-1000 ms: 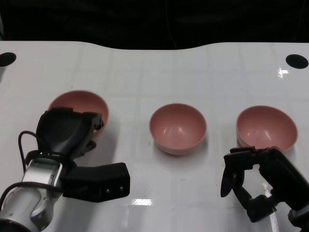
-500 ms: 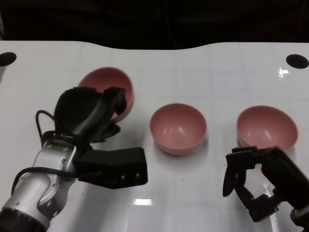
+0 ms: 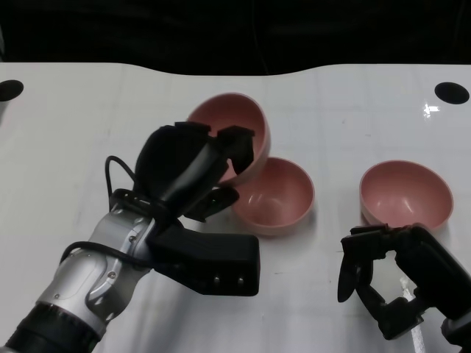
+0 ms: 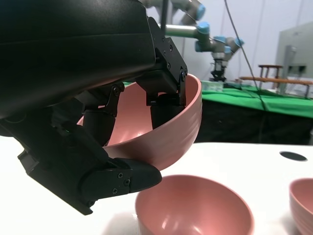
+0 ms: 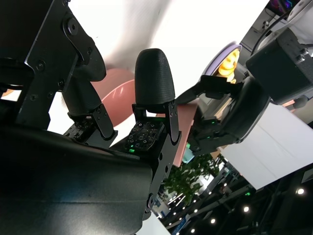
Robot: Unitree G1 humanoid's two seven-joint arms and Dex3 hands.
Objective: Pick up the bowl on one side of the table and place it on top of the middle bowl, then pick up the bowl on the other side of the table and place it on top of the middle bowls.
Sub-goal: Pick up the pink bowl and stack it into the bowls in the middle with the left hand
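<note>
While the left hand [image 3: 193, 168] is gripping a pink, smooth-walled round bowl [image 3: 237, 126] by its rim, with fingers curling inside the wall and another part pressing from outside, that bowl is hanging tilted in the air, just above and behind the near-left edge of the middle pink bowl [image 3: 275, 195] on the white surface [image 3: 88, 110]. In the left wrist view the carried bowl [image 4: 168, 132] is sitting clear of the middle bowl [image 4: 195, 208], with a gap showing between them, so it is not resting on anything yet. A third pink bowl [image 3: 405, 193] is waiting on the robot's right side, well apart from the other two. The right hand [image 3: 390, 276] is hovering near that bowl, holding nothing, its fingers apart and loosely bent.

Judging from this, the first stacking step is under way but not finished. The main risk is the tilt: if the hand is letting go while the bowl is leaning this far, its lower edge could be striking the middle bowl's rim and sliding off sideways, or nudging the middle bowl across the smooth surface. Fingers lying inside the wall could also be getting trapped between the two bowls, dragging the top one askew on withdrawal.
</note>
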